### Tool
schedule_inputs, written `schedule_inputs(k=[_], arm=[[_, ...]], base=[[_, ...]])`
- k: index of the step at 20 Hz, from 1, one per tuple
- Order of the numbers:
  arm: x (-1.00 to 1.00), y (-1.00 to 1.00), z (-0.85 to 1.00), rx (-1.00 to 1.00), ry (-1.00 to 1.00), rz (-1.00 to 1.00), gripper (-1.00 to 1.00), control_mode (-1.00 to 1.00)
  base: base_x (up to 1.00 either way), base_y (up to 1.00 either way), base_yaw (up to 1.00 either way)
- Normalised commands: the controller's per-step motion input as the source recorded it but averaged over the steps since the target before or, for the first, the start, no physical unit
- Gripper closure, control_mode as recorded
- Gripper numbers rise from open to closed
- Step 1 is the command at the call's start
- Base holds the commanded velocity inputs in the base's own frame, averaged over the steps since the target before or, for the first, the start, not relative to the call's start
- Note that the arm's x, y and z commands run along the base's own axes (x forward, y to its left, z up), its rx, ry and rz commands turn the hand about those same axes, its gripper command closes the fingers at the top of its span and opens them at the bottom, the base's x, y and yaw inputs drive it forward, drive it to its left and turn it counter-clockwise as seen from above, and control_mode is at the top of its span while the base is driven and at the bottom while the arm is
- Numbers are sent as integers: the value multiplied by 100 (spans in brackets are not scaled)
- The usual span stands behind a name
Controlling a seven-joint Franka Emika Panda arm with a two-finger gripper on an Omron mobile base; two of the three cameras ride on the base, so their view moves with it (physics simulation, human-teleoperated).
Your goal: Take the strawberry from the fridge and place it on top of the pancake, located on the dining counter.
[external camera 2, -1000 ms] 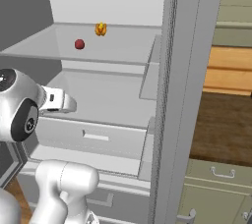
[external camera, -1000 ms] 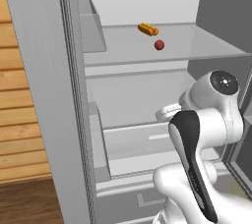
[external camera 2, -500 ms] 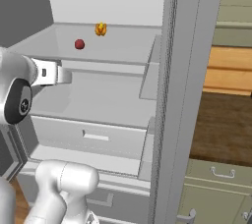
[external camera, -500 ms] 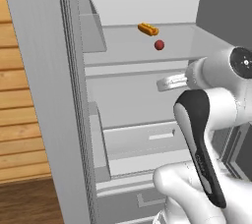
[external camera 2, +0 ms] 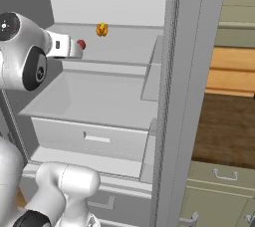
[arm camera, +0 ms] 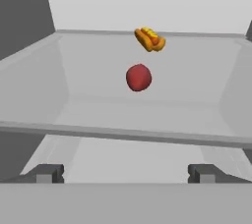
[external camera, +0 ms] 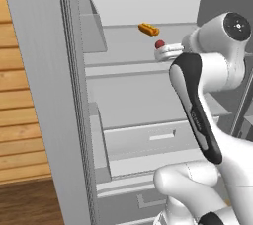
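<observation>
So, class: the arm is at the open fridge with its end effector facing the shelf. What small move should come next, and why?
Probably a short, straight advance toward the strawberry. The end effector is open and short of the shelf edge, with the fruit roughly centred between its fingertips. The hotdog lies farther back, so it should stay clear.

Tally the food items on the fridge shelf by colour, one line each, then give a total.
Dark red: 1, the strawberry
Orange-yellow: 1, the hotdog-like food
Total: 2
</observation>
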Motion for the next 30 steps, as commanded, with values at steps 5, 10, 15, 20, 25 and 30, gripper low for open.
schedule_inputs(k=[5,10,15,20,25,30], arm=[[91,-22,1,2,8,-3,-100,-100],[83,-1,-3,0,6,-3,-100,-100],[68,20,-3,0,0,0,-100,-100],[75,0,-4,0,0,0,-100,-100],[31,-1,-11,0,6,0,-100,-100],[-15,0,-2,0,4,0,-100,-100]], base=[[0,0,0],[0,0,0],[0,0,0],[0,0,0],[0,0,0],[0,0,0]])
